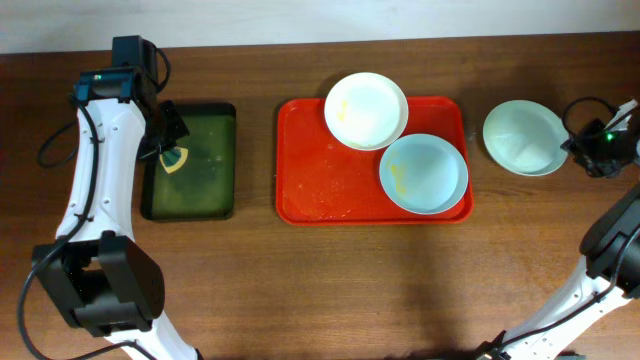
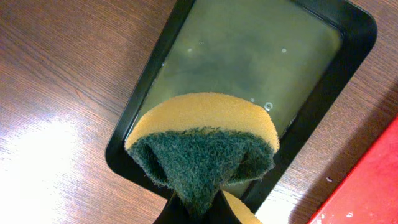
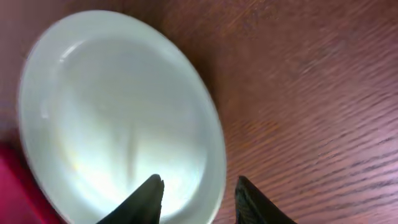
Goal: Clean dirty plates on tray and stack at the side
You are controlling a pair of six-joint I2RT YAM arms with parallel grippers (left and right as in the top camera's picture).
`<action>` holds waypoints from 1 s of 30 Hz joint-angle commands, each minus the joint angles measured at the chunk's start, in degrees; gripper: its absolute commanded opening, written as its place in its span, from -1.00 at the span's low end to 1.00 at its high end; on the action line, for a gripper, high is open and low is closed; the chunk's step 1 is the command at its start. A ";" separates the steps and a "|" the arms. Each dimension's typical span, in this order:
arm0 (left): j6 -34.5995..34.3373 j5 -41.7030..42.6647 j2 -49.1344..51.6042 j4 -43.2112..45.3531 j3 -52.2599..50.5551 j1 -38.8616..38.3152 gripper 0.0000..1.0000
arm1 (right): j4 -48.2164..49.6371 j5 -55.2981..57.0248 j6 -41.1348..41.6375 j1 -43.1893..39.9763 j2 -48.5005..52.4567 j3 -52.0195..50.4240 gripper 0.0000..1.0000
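Observation:
The red tray (image 1: 320, 170) lies mid-table. On it a white plate (image 1: 366, 110) with yellowish smears overhangs the far rim, and an aqua plate (image 1: 424, 174) with a yellow smear sits at the right. A third aqua plate (image 1: 524, 137) rests on the table right of the tray; it also shows in the right wrist view (image 3: 118, 118). My right gripper (image 3: 199, 186) is open, its fingers straddling that plate's right rim (image 1: 578, 145). My left gripper (image 2: 198, 214) is shut on a yellow-and-green sponge (image 2: 205, 146) over the dark green tray (image 2: 323, 81), seen from overhead too (image 1: 172, 152).
The dark green tray (image 1: 190, 205) holds murky water and stands left of the red tray. Crumbs and wet smears mark the red tray's bare floor. Cables trail at the right table edge near my right arm (image 1: 610, 250).

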 commanded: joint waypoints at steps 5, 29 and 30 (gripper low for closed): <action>0.94 2.08 -0.59 0.74 0.17 0.07 -1.00 | -0.76 -7.63 -3.19 21.81 -2.47 12.59 0.39; 0.94 3.15 -0.59 1.01 0.17 -0.04 -1.00 | -10.25 3.87 -5.99 50.58 11.32 12.55 -0.92; 0.94 3.13 -0.59 1.01 0.17 -0.04 -1.00 | -10.60 4.15 -5.99 51.65 11.32 12.55 -0.86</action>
